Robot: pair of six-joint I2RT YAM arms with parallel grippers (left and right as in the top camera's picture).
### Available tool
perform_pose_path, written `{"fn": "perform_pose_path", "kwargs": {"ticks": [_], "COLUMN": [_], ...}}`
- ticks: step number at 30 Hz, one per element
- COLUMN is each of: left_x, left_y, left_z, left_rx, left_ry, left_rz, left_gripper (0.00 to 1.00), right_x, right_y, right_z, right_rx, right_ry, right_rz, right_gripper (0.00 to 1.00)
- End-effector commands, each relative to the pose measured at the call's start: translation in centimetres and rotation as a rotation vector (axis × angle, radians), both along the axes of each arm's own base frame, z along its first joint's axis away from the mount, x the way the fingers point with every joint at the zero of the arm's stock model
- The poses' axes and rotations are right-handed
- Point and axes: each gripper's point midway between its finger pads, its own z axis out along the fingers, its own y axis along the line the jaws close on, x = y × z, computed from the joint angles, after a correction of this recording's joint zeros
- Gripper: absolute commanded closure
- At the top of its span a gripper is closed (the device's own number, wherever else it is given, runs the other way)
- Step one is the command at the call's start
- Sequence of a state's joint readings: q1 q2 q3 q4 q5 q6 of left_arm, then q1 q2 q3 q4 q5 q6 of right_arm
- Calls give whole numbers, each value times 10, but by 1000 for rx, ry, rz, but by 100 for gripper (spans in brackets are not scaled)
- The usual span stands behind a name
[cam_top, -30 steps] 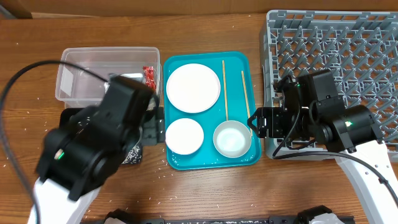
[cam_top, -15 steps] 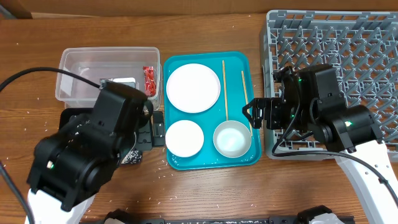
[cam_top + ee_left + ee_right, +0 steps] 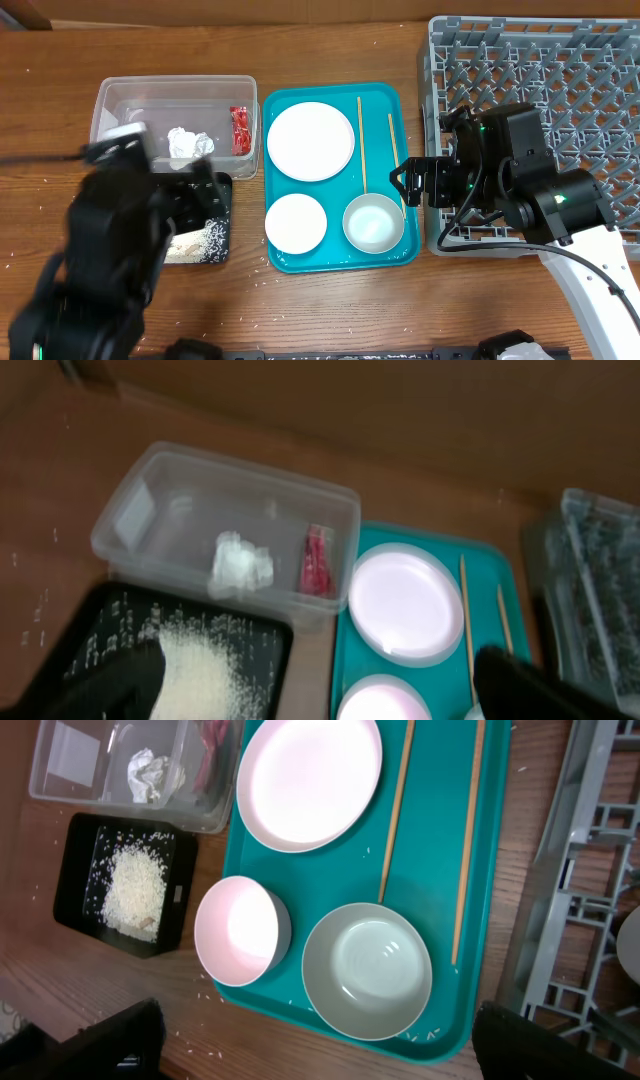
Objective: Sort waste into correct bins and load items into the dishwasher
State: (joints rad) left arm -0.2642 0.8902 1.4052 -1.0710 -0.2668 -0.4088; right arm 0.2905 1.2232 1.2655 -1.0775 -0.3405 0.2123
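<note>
Right pincer point(image 3: 402, 186) is spread wide with nothing in it, hanging over the right edge of the teal tray point(image 3: 330, 262), right by the pale grey-green bowl point(image 3: 373, 223). Left pincer point(image 3: 318, 658) is wide open and empty too, above the black tray point(image 3: 90, 640), though its arm is a blur from overhead. The two chopsticks point(image 3: 362, 145) are thin straight wooden sticks lying flat on the teal tray's right side, nearly parallel, long axis running near-to-far, the right one sitting a bit closer to the robot. Next to them are a big round white plate point(image 3: 311, 141) and a smaller white bowl point(image 3: 296, 220). The clear rounded tub point(image 3: 175, 83) holds a crumpled white wad point(image 3: 183, 142) and a red wrapper point(image 3: 239, 130) lying lengthwise along its right wall. A rice pile point(image 3: 195, 240) sits in the black tray. The grey pegged rack point(image 3: 540, 60) is on the wooden tabletop point(image 3: 330, 310), far right.
</note>
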Motion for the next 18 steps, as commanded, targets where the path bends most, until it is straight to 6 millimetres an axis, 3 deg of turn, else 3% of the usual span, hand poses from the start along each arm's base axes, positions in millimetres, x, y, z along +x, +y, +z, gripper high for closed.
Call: {"fn": "perform_pose_path", "kwargs": {"ticks": [1,3,10,18], "left_x": [-12,-16,-36,-25], "left_y": [0,0,8,6], "left_z": [-9,-16,-88,-156], "left_rx": [125,154,161,148], "left_ry": [-132,-224,-378,-415], "left_rz": [-129,-157,-133,-126], "left_gripper": [0,0,0,0], "right_x": [0,0,0,0], "right_y": [1,1,1,1], "right_z": [0,0,0,0], "right_rx": [-1,-1,-1,-1], "right_ry": [-4,-4,-4,-4], "right_rz": [3,3,3,3], "right_gripper": [0,0,0,0]}}
